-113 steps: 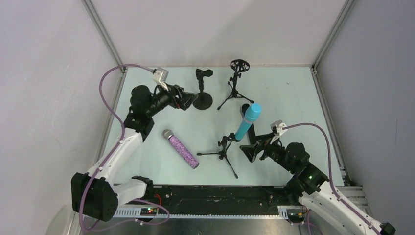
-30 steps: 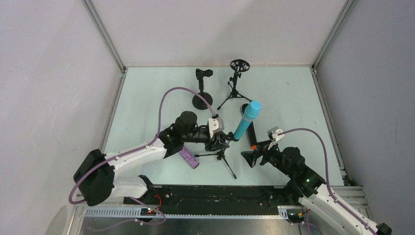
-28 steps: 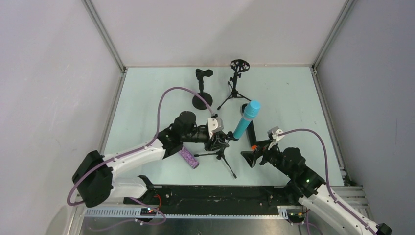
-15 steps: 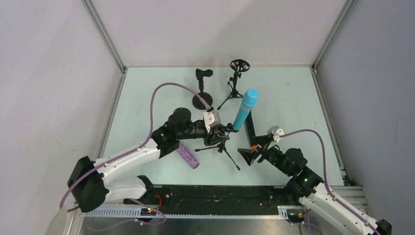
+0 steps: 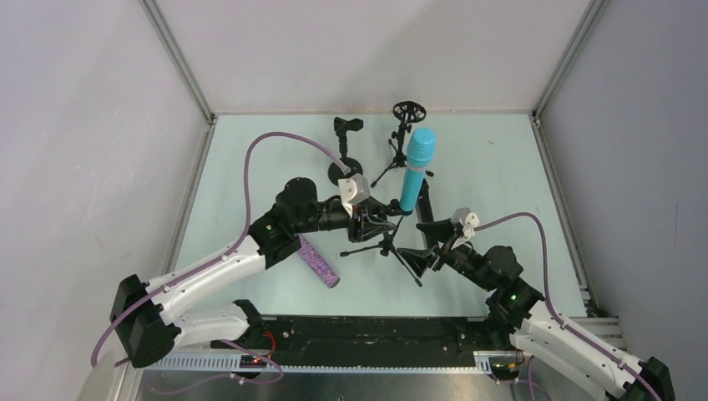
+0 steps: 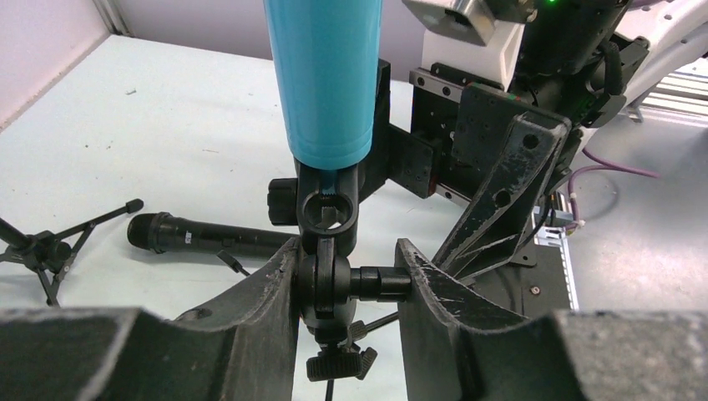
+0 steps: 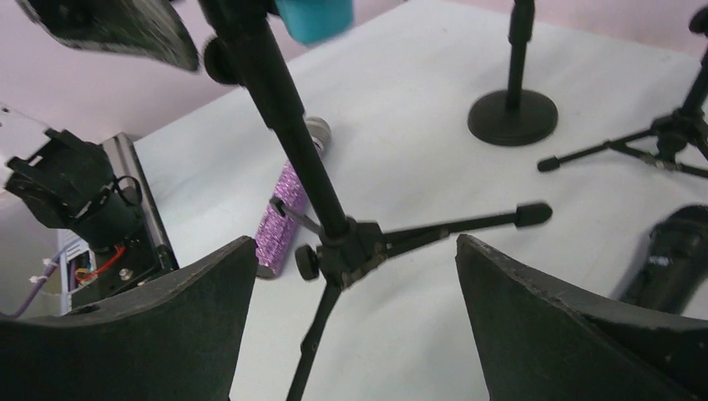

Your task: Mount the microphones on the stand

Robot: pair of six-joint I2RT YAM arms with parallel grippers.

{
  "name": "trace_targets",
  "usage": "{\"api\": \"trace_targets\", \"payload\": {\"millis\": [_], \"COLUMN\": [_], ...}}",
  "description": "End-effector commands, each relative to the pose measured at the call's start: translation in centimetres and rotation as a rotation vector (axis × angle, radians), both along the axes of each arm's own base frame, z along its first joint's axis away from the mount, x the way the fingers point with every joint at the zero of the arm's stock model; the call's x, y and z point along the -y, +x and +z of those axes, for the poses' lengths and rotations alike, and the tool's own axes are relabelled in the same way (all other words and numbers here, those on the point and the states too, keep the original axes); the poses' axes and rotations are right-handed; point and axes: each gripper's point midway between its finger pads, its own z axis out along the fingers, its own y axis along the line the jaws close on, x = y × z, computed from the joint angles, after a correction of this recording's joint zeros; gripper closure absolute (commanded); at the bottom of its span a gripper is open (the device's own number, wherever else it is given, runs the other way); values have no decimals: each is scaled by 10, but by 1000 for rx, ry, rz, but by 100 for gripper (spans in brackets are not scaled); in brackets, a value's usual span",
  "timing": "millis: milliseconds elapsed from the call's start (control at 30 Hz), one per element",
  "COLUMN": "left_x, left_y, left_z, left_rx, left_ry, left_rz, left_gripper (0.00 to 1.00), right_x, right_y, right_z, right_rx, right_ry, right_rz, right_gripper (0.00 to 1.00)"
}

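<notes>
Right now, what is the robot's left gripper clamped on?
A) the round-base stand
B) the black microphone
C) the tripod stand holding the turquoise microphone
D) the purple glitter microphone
C: the left wrist view shows the left gripper closed on the swivel joint of the tripod stand, just below the turquoise microphone.

Your centre tripod carries one mic; second mic lies left of it, third mic right, rear stand and rear tripod behind.
</notes>
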Motion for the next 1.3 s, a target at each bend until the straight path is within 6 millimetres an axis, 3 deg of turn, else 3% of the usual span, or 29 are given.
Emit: {"api": "trace_targets", "payload": {"millis": [0,200,400,867,1267], "left_x": [1,4,7,11,13], "left_y": [-6,-8,-11,-23,-30], "left_z": [66,69,71,75,76], "left_rx": [93,62,34,49,85], "left_ry": [-157,-165,-171,-174,-173], "left_rz": [-5,-14,-35,-82,-107], "left_gripper": [100,100,100,100,100], "right_x": [-10,-20,-36,-55,-64], "right_y": [-5,-7,-23,-18,-22], "right_z": [60,71,63,49,27], "right_rx": [174,242,268,257,167], "right_ry": [102,107,76,63,35], "right_rz": [63,113,249,316,379], "right_gripper": [8,10,13,16,56]}}
